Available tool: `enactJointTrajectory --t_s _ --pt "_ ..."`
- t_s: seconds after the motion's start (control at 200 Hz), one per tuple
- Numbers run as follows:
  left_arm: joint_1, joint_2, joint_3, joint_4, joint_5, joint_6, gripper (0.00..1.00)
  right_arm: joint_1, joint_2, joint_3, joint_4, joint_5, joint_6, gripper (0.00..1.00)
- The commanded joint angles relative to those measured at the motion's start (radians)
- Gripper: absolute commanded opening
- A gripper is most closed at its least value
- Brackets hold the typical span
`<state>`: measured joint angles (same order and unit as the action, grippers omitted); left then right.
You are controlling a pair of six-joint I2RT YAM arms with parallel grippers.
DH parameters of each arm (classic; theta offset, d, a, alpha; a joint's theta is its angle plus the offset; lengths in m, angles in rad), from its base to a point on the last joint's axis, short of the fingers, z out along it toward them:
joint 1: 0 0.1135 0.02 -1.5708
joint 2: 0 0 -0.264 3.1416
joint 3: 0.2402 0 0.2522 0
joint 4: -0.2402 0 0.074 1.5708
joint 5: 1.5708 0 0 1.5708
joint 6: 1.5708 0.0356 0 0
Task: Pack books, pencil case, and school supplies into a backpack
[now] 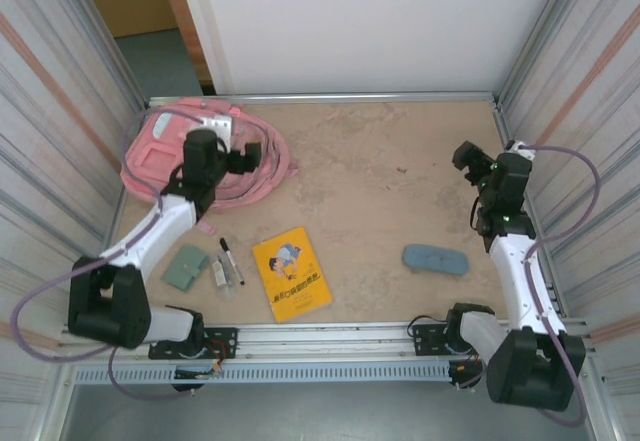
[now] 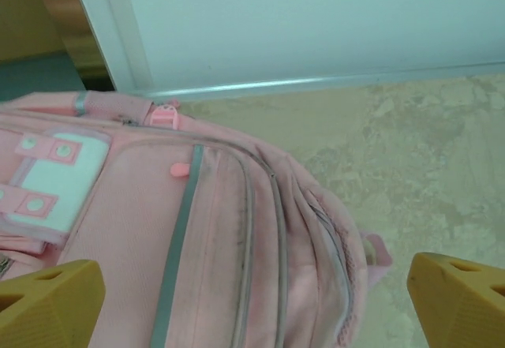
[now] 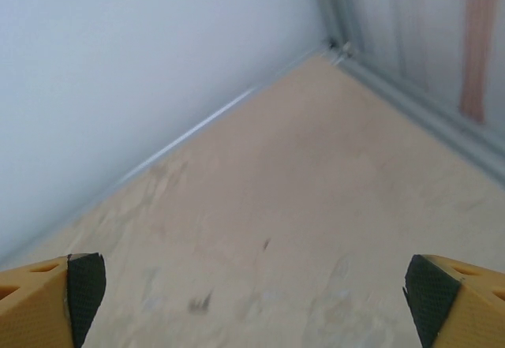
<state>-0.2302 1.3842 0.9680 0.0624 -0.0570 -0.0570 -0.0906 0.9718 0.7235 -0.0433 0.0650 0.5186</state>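
The left gripper [image 2: 252, 308] hangs wide open just above the pink backpack [image 2: 213, 230], whose grey zips look closed (its inside is hidden). Behind this gripper, toward the arm's base, lie the marker [image 1: 231, 260], grey-green block [image 1: 186, 267] and yellow booklet [image 1: 291, 273]. The right gripper [image 3: 252, 293], equally wide, is over bare table [image 3: 300, 174], with the pencil case [image 1: 435, 259] behind it.

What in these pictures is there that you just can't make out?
- Backpack: in the top view the left arm covers its middle, and the left wrist view cuts it off at the bottom edge, so open or zipped is unclear.
- Booklet: top view, cover print too small to read.
- Pale piece beside the marker: top view, too small to identify.
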Motion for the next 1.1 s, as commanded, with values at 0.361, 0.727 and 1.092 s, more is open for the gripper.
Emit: enactJointTrajectory --t_s 0.361,0.727,1.092 --pt "-0.029 0.634 0.603 -0.549 -0.153 -0.045 0.96 0.695 -0.054 -0.086 -0.199 0.145 -0.085 0.99" --pt "-0.057 0.754 0.7 -0.613 -0.152 -0.034 0.24 0.734 -0.033 -0.012 -0.246 0.155 -0.113 0.99" --pt "-0.178 0.665 0.755 -0.537 0.121 0.164 0.0 0.703 0.123 0.127 -0.351 0.115 0.032 0.99"
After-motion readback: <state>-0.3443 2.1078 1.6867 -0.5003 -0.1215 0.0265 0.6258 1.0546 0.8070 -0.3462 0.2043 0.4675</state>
